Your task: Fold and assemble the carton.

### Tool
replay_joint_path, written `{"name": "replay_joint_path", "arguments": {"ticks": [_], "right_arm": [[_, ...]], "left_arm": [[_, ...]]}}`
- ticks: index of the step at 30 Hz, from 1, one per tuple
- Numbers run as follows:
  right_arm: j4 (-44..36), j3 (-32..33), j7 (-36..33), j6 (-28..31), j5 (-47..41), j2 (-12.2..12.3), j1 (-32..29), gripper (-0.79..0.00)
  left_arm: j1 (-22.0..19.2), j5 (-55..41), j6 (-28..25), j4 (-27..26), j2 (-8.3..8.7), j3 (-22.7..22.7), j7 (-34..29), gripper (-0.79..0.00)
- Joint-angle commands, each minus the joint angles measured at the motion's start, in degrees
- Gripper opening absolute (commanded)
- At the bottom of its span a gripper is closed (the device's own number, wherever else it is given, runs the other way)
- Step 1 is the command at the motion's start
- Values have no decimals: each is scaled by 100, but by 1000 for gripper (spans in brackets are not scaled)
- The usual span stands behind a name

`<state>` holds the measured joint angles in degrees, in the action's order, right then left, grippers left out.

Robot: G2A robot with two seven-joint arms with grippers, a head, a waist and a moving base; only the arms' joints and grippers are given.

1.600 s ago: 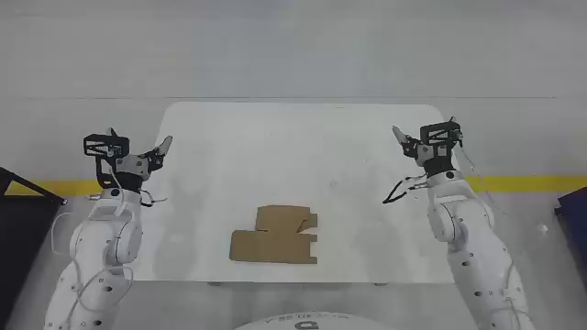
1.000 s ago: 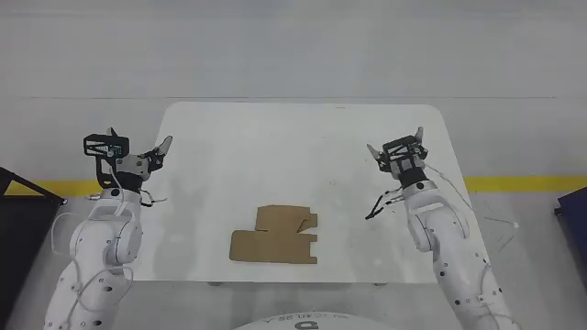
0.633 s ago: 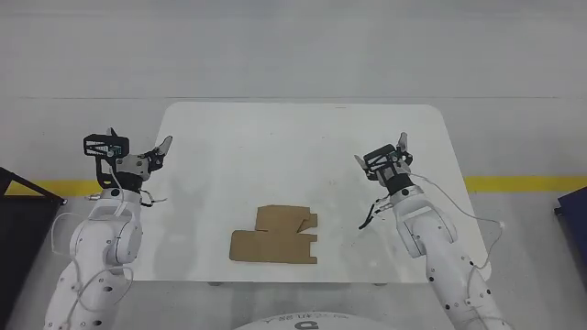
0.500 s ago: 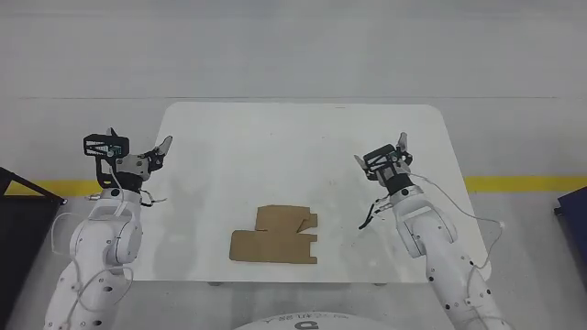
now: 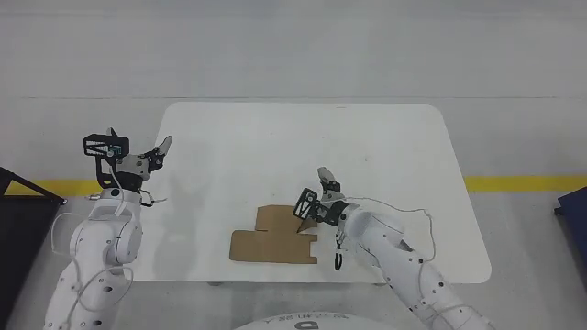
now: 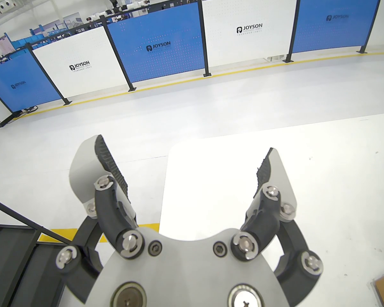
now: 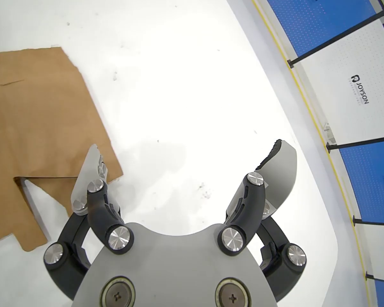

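Top view: flat carton [image 5: 275, 236] lies by the table's [image 5: 385, 147] front edge, right end beside the spread right gripper [image 5: 314, 194]. Left gripper [image 5: 139, 142], also spread, hangs at the left edge.

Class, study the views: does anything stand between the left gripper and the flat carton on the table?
Nothing visible does. Only bare table lies between the left gripper, held open by the table's edge, and the carton lying flat near the front edge.
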<state>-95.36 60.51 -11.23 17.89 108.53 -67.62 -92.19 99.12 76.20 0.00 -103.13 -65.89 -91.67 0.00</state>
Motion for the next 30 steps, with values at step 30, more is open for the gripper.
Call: {"name": "replay_joint_path", "arguments": {"ticks": [30], "right_arm": [[44,-766,-1452,534,272,-177,597,0]], "left_arm": [[0,0,0,0,0,0,0,0]]}}
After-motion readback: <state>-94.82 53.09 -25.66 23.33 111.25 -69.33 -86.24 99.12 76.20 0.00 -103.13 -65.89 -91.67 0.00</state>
